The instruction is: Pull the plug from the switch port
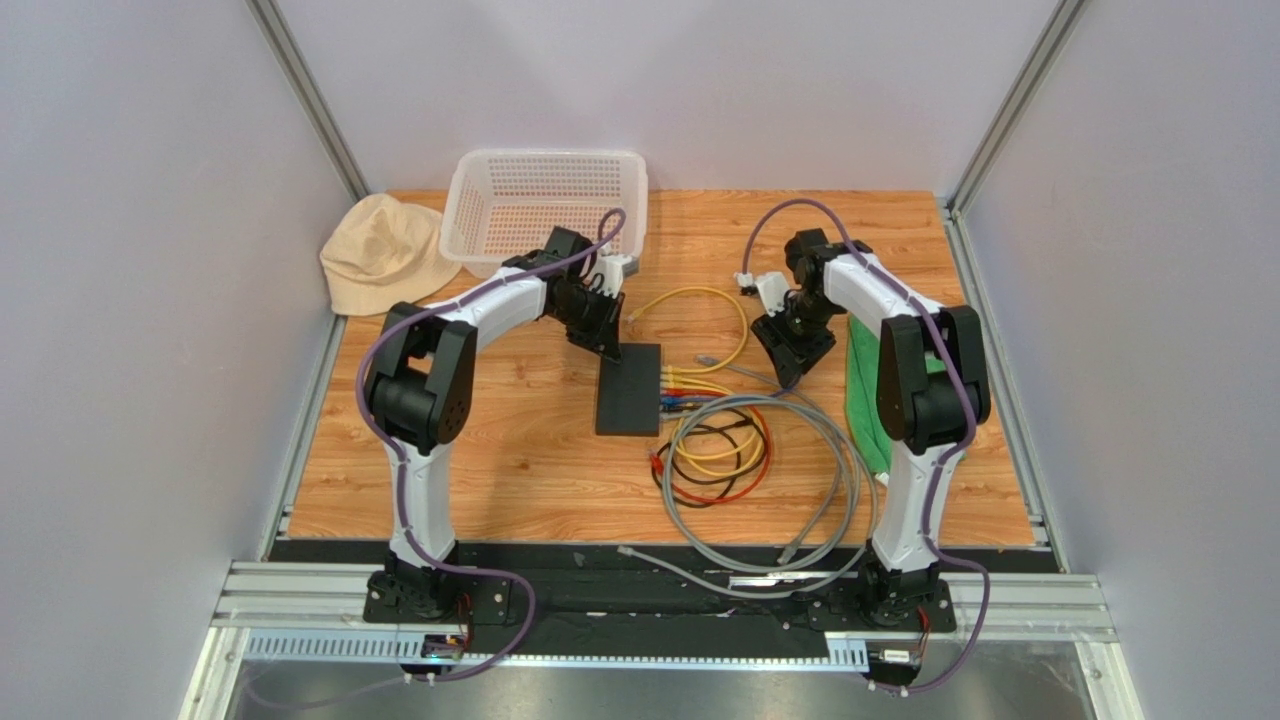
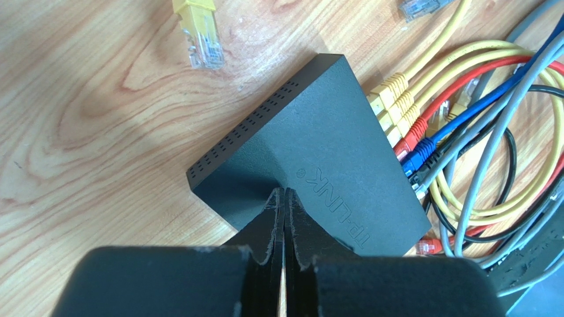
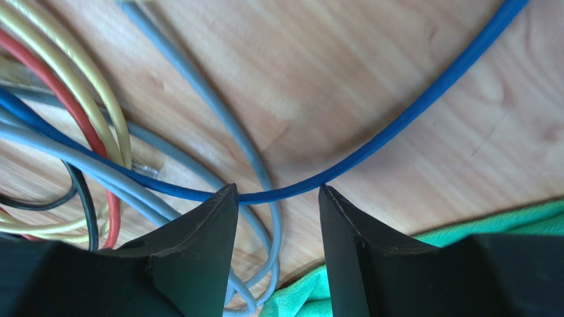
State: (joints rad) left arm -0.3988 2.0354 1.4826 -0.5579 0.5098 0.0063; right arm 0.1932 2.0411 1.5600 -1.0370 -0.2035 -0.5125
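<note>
The switch, mid-table, is touched at its far end by the left gripper, closed on nothing, while a blue cable to its right is straddled, ungripped, by the open right gripper.

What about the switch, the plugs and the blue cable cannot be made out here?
Sockets of the switch: left wrist view, hidden behind the plugs; top view, too small.
Whether the left gripper touches the switch: its shut jaws hide the contact.
Ends of the blue cable: right wrist view cuts them off.
Whether it lies inside the open right gripper or below: unclear.
</note>
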